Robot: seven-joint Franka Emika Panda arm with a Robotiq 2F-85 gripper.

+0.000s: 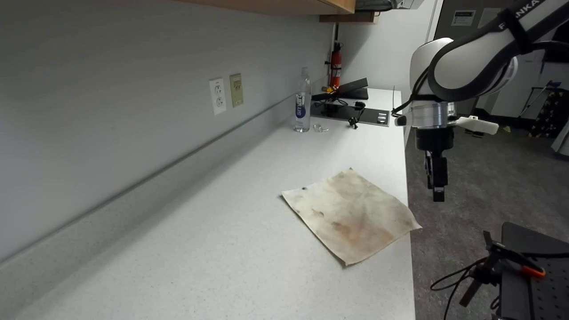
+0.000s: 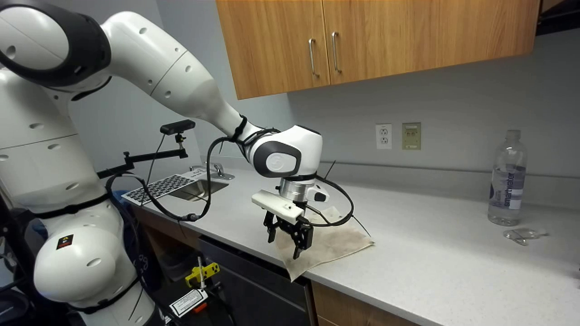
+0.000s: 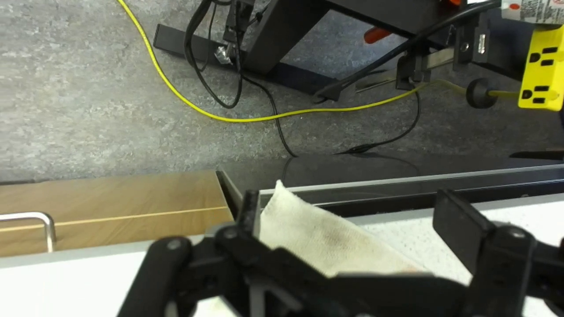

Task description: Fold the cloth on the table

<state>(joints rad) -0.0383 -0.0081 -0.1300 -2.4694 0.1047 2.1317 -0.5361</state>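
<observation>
Robotiq gripper (image 2: 284, 246): jaws wide apart, holding nothing; stained cream cloth (image 1: 351, 218): spread unfolded, one corner overhanging the white countertop (image 1: 213, 262); why: free corner likely easier to pinch

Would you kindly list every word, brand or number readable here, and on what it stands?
"smartwater": water bottle.
"F" and "ANKA", black strap between: robot arm.
Too small or blurred to read: other labels, such as the arm's sticker, the white label near the yellow outlet strip and the background notice.
</observation>
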